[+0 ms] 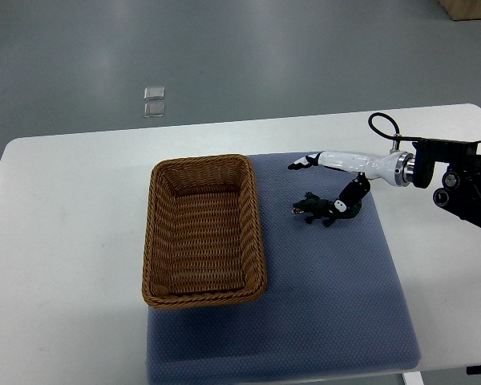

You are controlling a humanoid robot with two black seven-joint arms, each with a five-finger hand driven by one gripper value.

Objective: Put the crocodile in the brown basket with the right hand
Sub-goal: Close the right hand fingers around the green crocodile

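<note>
The crocodile (314, 210) lies right of the brown basket (256, 233); farther right, the right robot hand (346, 173) touches it, whether grasping I cannot tell

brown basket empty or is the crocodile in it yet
Empty: only bare weave shows inside the brown basket. The crocodile lies outside it on the blue mat, beside the right robot hand.
</note>
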